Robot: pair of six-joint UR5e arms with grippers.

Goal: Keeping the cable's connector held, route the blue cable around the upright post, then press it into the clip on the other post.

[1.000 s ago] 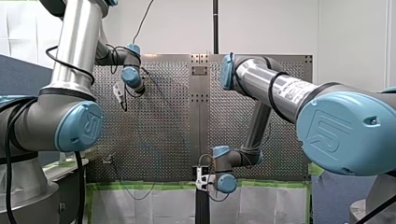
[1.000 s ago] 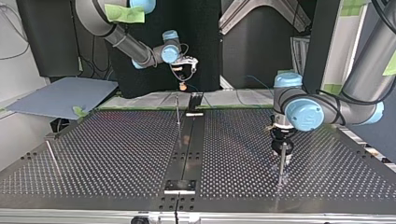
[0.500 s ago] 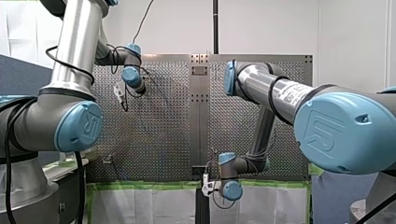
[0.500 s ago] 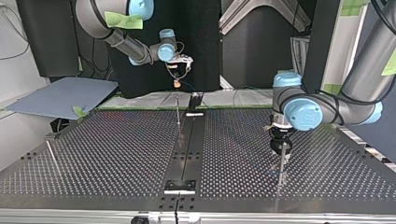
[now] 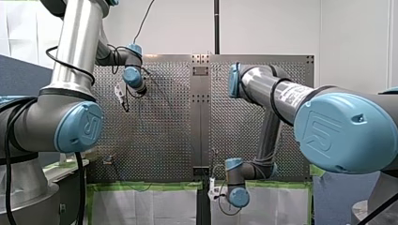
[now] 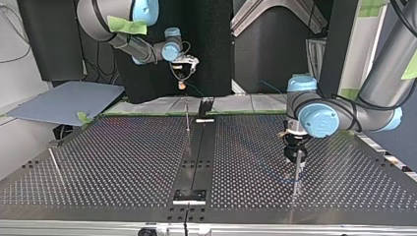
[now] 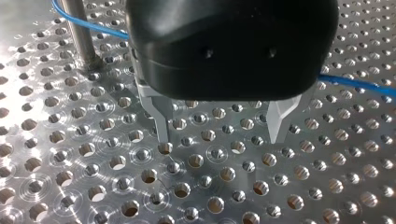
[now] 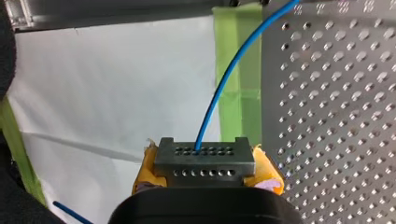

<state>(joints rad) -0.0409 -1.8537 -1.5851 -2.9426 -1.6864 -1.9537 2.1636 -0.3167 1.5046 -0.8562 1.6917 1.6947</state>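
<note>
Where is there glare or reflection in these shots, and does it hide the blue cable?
Left wrist view: bright glare on the perforated metal table beside the upright metal post, yet the thin blue cable reads plainly. Top view: the table mirrors the post, and the cable is faint. Right wrist view: even light; the cable shows clearly, rising from the grey metal connector.

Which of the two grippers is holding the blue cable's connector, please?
My right gripper: its yellow-padded fingers are shut on the grey connector, while my left gripper's fingers stand open above the table, holding nothing.
</note>
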